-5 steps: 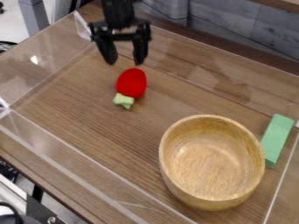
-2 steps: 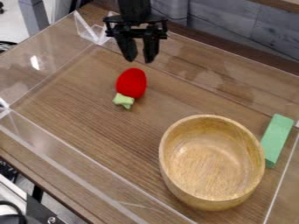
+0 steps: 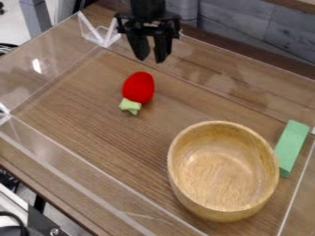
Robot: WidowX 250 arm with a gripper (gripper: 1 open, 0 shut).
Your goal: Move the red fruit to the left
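The red fruit (image 3: pixel 138 88) lies on the wooden table, its light green leafy cap (image 3: pixel 129 107) pointing toward the front. My black gripper (image 3: pixel 150 51) hangs pointing down just behind and slightly right of the fruit, apart from it. Its fingers (image 3: pixel 134 48) stand spread with nothing between them.
A wooden bowl (image 3: pixel 224 171) sits at the front right. A flat green block (image 3: pixel 292 147) lies beside it at the right edge. Clear acrylic walls (image 3: pixel 37 69) fence the table surface on all sides.
The gripper has shifted right and a little up, from behind-left of the fruit to behind-right, and rolled slightly. The fruit has stayed where it was.
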